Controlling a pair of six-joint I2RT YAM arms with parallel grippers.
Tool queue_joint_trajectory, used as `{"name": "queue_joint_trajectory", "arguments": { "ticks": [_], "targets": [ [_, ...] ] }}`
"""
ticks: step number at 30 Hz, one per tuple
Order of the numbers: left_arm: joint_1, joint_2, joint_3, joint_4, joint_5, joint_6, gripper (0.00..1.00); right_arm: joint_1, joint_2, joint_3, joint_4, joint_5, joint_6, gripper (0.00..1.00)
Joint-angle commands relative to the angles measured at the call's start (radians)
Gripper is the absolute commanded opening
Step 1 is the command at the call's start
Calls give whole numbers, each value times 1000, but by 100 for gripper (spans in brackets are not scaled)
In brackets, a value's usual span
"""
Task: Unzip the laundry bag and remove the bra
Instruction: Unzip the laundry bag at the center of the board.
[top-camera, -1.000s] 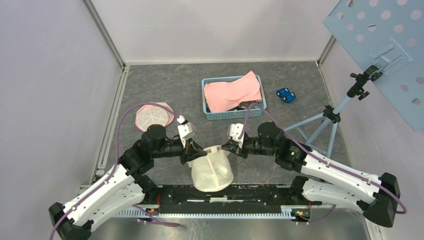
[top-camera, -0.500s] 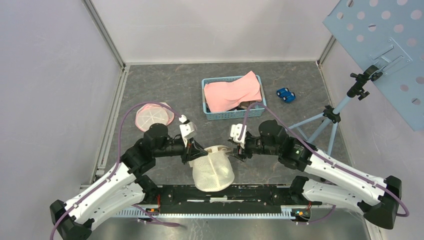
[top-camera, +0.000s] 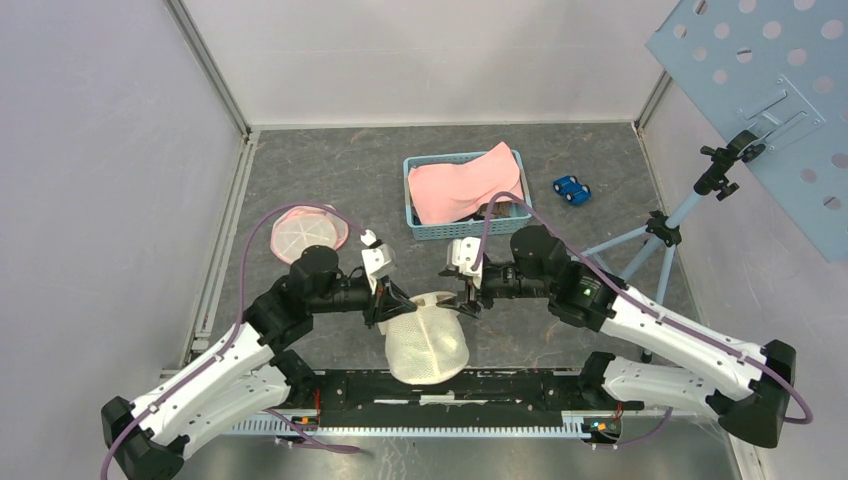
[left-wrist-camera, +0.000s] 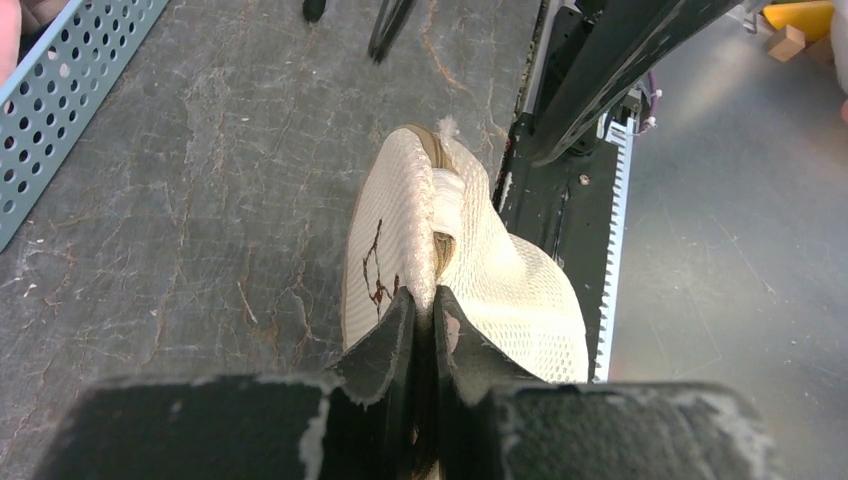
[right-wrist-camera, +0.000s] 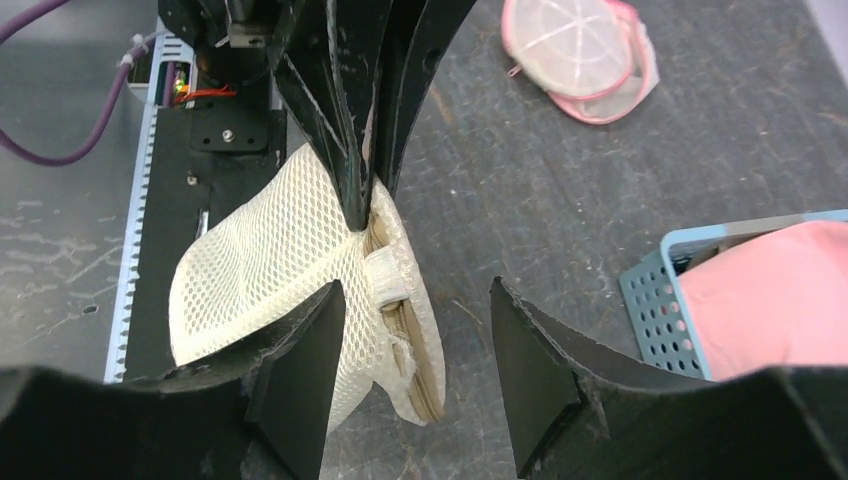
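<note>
I see the left claw (left-wrist-camera: 424, 312) pressed together on the top edge of the cream mesh laundry bag (top-camera: 427, 345), pinching it. The bag sits at the near middle of the desk (top-camera: 330, 170), its near end over the black base rail (top-camera: 520, 385). The right claw (right-wrist-camera: 412, 295) stands spread just right of the bag's top, gripping nothing.
</note>
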Motion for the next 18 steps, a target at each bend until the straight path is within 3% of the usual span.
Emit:
{"name": "queue_joint_trajectory", "arguments": {
  "ticks": [1, 10, 15, 18],
  "targets": [
    [-1, -28, 36, 67, 55, 17, 5, 1, 27, -17, 64, -87, -26, 62],
    [-1, -53, 6, 173, 79, -64, 4, 4, -5, -97, 123, -165, -30, 58],
    [-1, -56, -21, 257, 91, -140, 5, 4, -21, -120, 150, -148, -24, 43],
    [-1, -57, -40, 326, 84, -183, 5, 4, -40, -132, 174, -135, -14, 28]
  ]
}}
